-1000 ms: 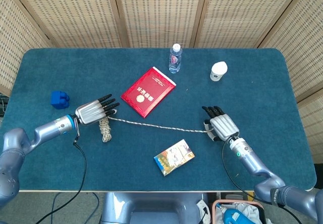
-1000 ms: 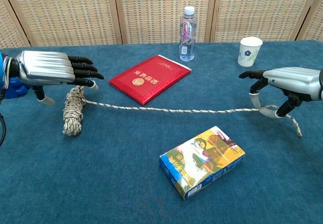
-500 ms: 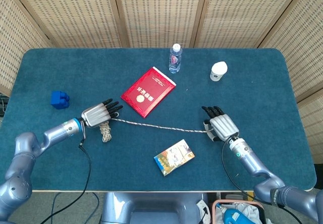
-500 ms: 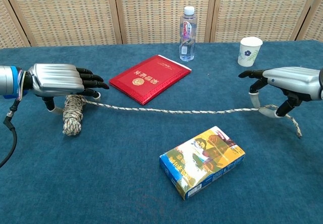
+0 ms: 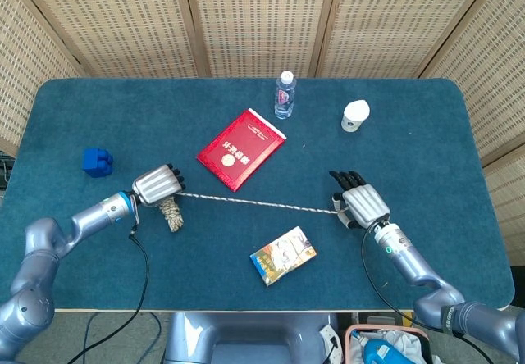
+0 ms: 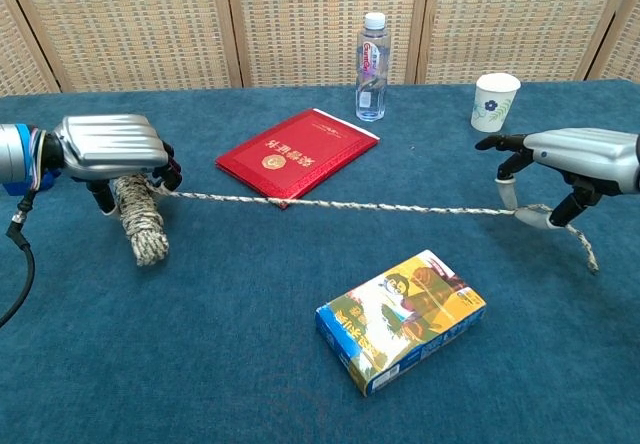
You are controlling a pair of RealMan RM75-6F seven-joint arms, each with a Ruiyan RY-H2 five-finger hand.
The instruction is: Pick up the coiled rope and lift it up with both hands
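Observation:
The coiled rope (image 5: 171, 213) (image 6: 140, 223) is a beige braided bundle at the left of the blue table. My left hand (image 5: 156, 185) (image 6: 112, 148) grips its upper end with fingers curled around it, and the coil hangs tilted below the palm, its lower end at the cloth. From the coil a single strand (image 5: 254, 204) (image 6: 340, 205) runs taut and straight to my right hand (image 5: 363, 204) (image 6: 575, 160). That hand pinches the strand low between thumb and a finger, its other fingers stretched out. The loose tail (image 6: 585, 249) lies past the right hand.
A red book (image 5: 241, 148) (image 6: 297, 154) lies just behind the strand. A colourful box (image 5: 283, 255) (image 6: 402, 318) lies in front of it. A water bottle (image 5: 284, 94) and a paper cup (image 5: 355, 116) stand at the back, and a blue block (image 5: 97, 161) at far left.
My left hand has closed its fingers around the coil's top and tipped it. The strand has pulled straight and taut. The right hand has barely moved.

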